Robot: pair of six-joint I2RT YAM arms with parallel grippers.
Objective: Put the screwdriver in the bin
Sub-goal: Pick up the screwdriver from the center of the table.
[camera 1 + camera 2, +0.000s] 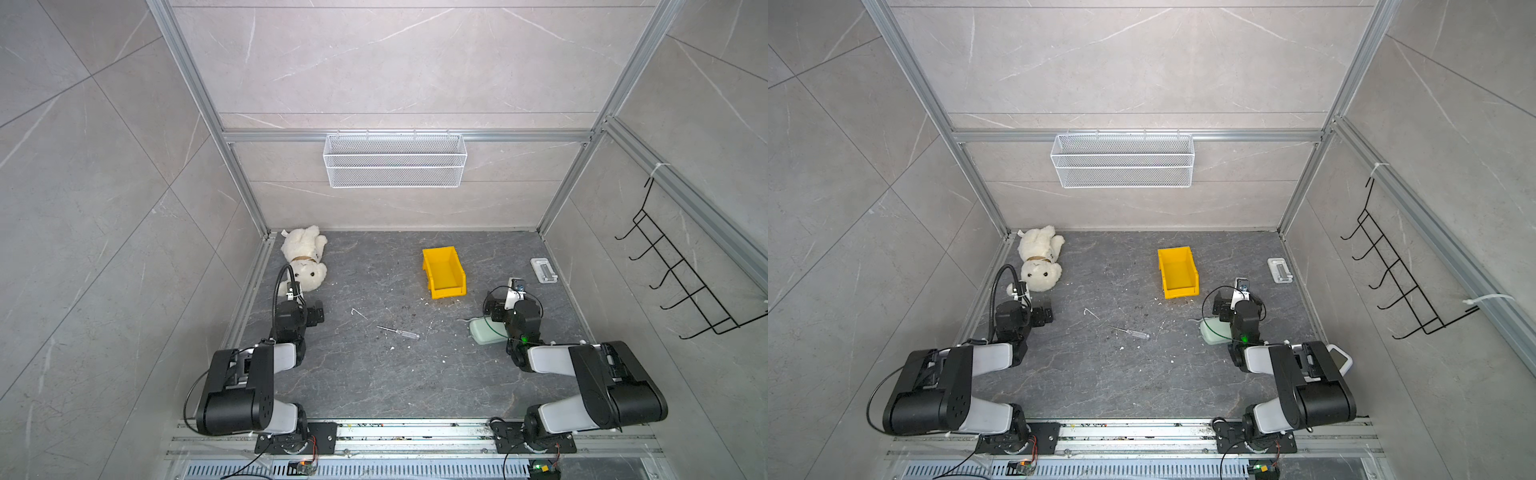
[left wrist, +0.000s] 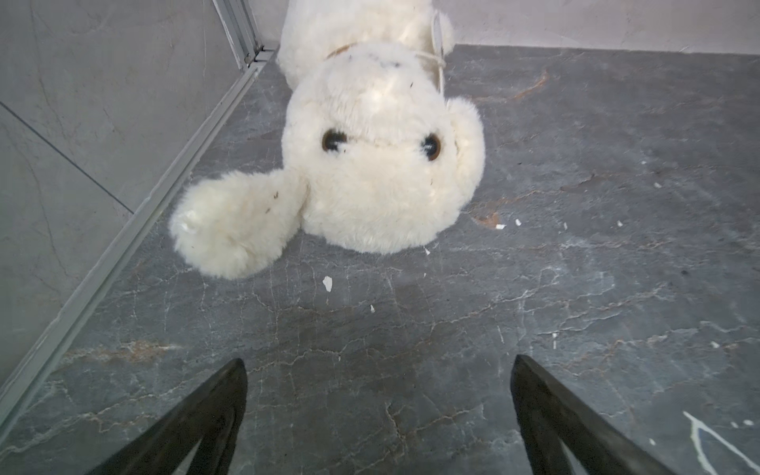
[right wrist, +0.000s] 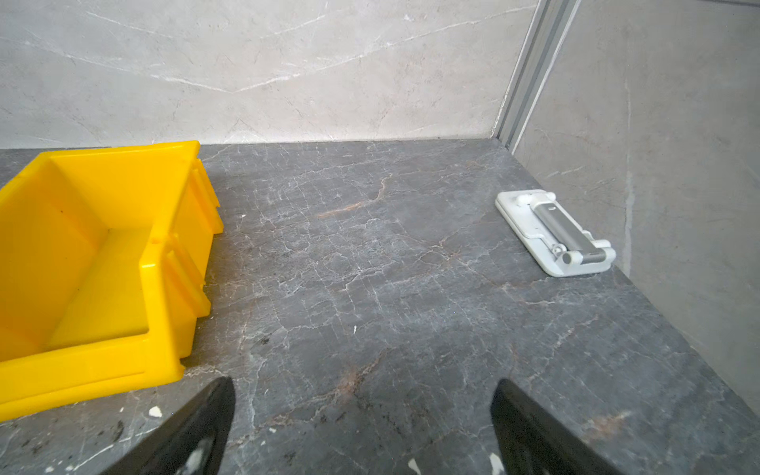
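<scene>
The screwdriver (image 1: pixel 399 331) (image 1: pixel 1129 331) lies flat on the dark stone floor mid-way between my two arms, with its clear handle to the right and its thin shaft pointing left. The yellow bin (image 1: pixel 446 293) (image 1: pixel 1179 293) stands upright and empty behind it, toward the right. Its side wall (image 3: pixel 177 246) shows in the right wrist view. My left gripper (image 2: pixel 378 362) is open over bare floor, facing the plush toy. My right gripper (image 3: pixel 364 384) is open over bare floor just beside the bin's front corner. Neither wrist view shows the screwdriver.
A white plush bear (image 1: pixel 303 262) (image 2: pixel 370 164) lies at the back left corner. There is a small bent white wire (image 1: pixel 357 311) left of the screwdriver. A pale green object (image 1: pixel 482 330) sits under the right arm, and a white hinged holder (image 1: pixel 543 270) (image 3: pixel 555 230) by the right wall. A mesh basket (image 1: pixel 395 160) hangs on the back wall.
</scene>
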